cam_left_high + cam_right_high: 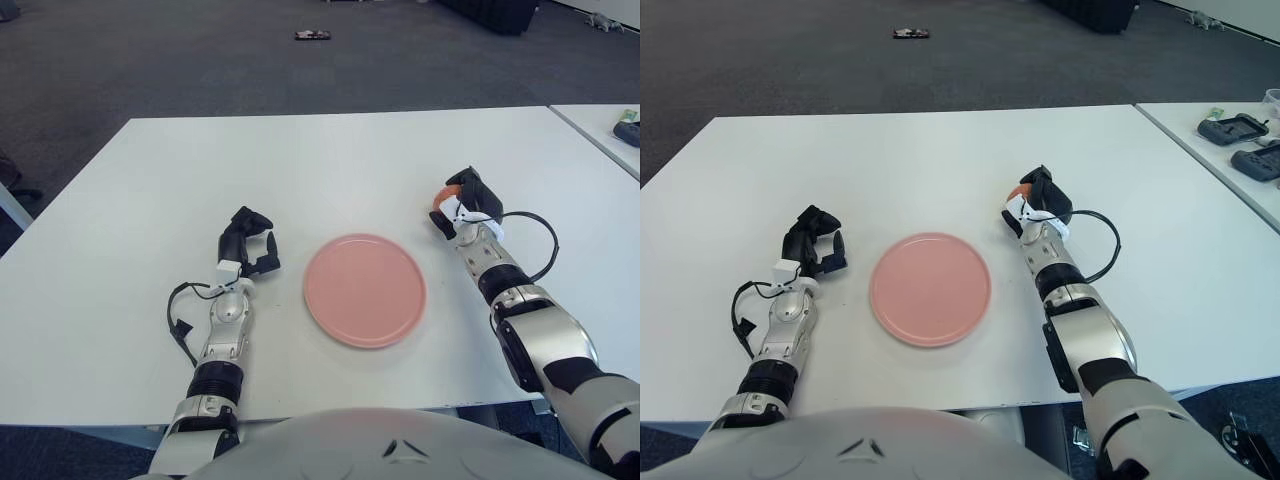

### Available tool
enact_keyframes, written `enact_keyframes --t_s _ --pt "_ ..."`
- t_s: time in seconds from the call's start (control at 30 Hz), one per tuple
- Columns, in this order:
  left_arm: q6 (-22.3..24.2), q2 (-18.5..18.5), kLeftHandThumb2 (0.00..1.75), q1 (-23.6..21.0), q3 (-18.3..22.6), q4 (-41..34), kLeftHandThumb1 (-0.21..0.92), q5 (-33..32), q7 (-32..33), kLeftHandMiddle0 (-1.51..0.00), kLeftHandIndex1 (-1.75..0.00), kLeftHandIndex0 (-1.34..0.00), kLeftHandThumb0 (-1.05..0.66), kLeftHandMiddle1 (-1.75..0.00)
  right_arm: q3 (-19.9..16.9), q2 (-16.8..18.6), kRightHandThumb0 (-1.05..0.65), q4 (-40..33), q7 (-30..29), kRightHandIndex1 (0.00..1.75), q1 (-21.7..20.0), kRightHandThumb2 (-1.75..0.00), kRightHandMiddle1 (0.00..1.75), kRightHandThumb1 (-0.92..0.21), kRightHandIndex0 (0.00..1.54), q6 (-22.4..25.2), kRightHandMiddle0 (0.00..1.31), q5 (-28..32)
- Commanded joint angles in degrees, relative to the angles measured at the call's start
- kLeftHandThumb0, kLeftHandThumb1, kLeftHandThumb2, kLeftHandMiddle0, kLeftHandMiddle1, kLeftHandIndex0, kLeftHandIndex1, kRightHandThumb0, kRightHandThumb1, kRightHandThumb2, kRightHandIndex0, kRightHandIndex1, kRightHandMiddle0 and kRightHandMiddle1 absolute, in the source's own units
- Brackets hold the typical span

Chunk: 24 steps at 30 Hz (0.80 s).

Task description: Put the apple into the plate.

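Note:
A round pink plate [365,289] lies on the white table [320,170], near its front edge. Right of the plate, my right hand [463,203] is curled around a reddish-orange apple [453,187]; part of the fruit shows between the black fingers and thumb. The hand sits just above the table surface, a short way beyond the plate's right rim. My left hand [250,240] shows to the left of the plate, with its fingers loosely bent and nothing in them.
A second white table [1230,160] stands to the right and carries dark devices [1237,128]. Grey carpet lies beyond the table, with a small dark object [312,37] on it far off. A black cable [535,240] loops beside my right wrist.

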Motion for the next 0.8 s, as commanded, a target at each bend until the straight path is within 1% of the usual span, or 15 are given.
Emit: enact_keyframes --t_s 0.0,0.23,0.43,0.53,0.63,0.77 --pt "3.36 -0.34 1.46 3.14 -0.05 3.09 0.21 -0.31 -0.24 -1.30 -1.75 -0.70 -0.52 -1.75 -0.69 -0.89 0.00 -4.49 0.05 1.59 0.95 -1.69 1.75 0.06 0.95 -2.35 0.66 0.24" --pt "2.86 0.04 1.46 3.04 -0.18 3.67 0.21 -0.26 -0.92 -1.30 -1.75 -0.70 -0.52 -1.75 -1.06 -1.16 0.00 -13.00 1.78 1.58 4.99 -1.69 1.75 0.06 0.95 -4.17 0.66 0.16" --pt "2.06 0.12 1.45 2.90 -0.22 4.11 0.22 -0.07 -0.84 -1.32 -1.75 -0.70 -0.52 -1.75 -0.82 -1.57 0.00 -19.47 3.35 1.58 7.72 -1.69 1.75 0.06 0.95 -3.44 0.66 -1.08" --pt "1.96 0.00 1.45 2.90 -0.26 4.01 0.22 0.13 -0.44 -1.32 -1.75 -0.70 -0.52 -1.75 -0.46 -2.12 0.00 -23.78 5.49 1.58 9.68 -1.69 1.75 0.06 0.95 -4.30 0.66 -1.34" --pt "2.20 0.02 1.46 2.95 -0.33 3.82 0.21 0.35 -0.28 -1.32 -1.75 -0.70 -0.52 -1.75 -0.51 -2.39 0.00 -26.18 7.16 1.56 10.84 -1.69 1.75 0.07 0.97 -4.97 0.67 -1.40" --pt "2.43 0.10 1.46 3.06 -0.47 3.55 0.21 0.69 -0.24 -1.32 -1.75 -0.70 -0.52 -1.75 -0.66 -2.50 0.00 -30.96 10.71 1.55 13.27 -1.71 1.75 0.09 0.98 -6.41 0.69 -0.34"
